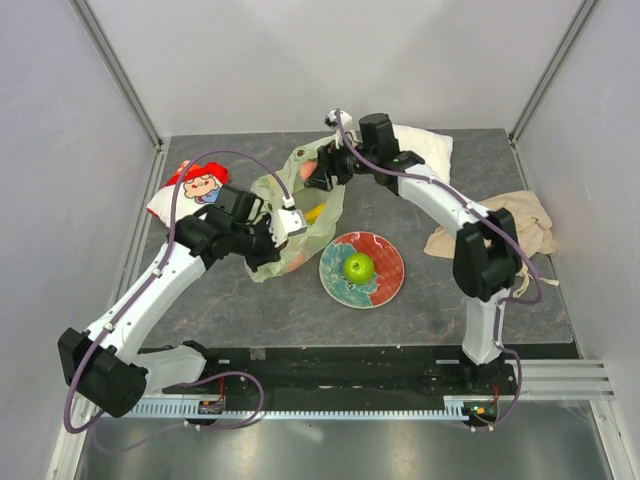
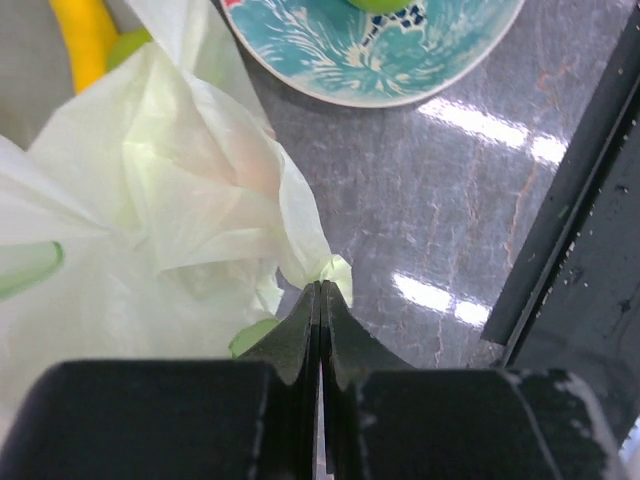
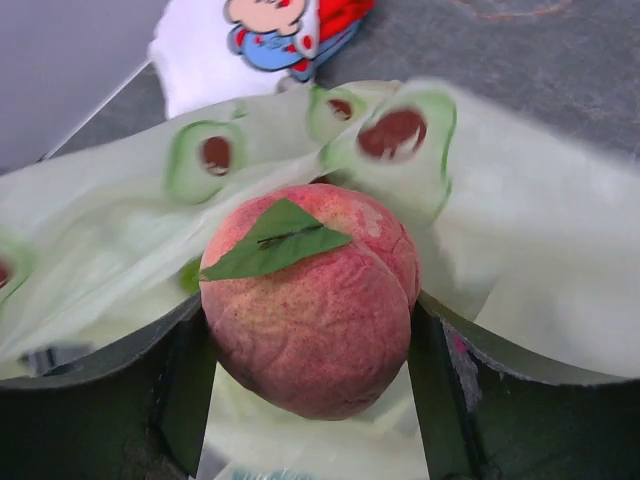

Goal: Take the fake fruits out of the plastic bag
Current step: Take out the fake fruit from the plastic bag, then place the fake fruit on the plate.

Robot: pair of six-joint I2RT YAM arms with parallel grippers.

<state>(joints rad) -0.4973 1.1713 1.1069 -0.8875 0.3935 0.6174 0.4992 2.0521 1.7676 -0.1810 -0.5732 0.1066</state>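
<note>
Right hand (image 3: 308,345) clasping peach (image 3: 318,275) (leafed), left hand (image 2: 320,300) pinching bag (image 2: 170,200)

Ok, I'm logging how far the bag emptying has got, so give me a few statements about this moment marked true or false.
1. The right gripper is closed on a peach. True.
2. The plate has nothing on it. False: a green apple sits on it.
3. The left gripper is shut, pinching the plastic bag. True.
4. The banana lies on the plate. False: it is at the bag, off the plate.
</note>
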